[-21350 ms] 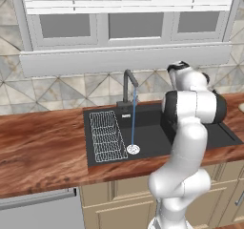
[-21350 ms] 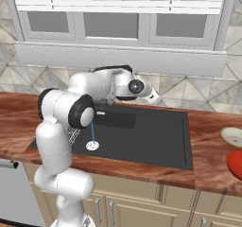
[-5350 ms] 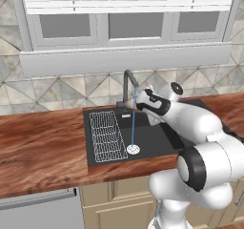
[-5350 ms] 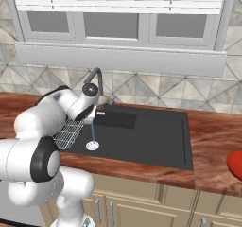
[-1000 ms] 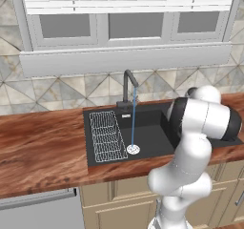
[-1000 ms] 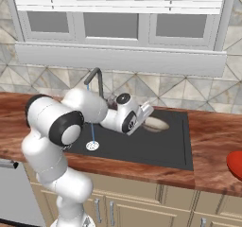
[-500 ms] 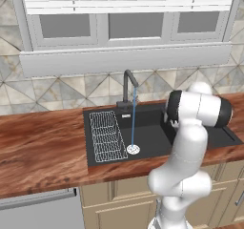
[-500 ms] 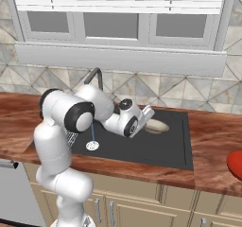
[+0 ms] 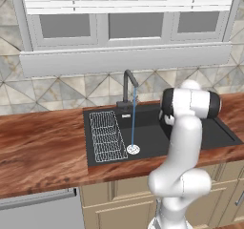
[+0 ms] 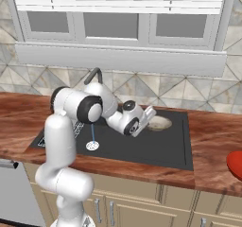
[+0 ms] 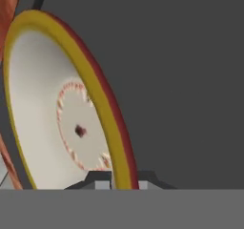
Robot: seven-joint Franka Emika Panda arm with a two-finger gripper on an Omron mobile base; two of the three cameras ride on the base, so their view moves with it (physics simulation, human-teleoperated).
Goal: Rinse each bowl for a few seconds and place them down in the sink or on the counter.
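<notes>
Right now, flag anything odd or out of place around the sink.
Water runs from the faucet straight onto the drain, rinsing nothing. The cream bowl sits at the sink's far right, away from the stream, its rim between the claw fingers. The red bowl waits at the counter's edge.

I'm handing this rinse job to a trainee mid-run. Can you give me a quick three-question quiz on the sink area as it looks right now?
1. True or false: the faucet is turned off.
2. Which part of the cream bowl sits between the tips of the tool? A) base B) rim C) centre
3. Where is the red bowl?

Key: 1 false, water is running. 2 B. 3 on the counter, right of the sink.
</notes>
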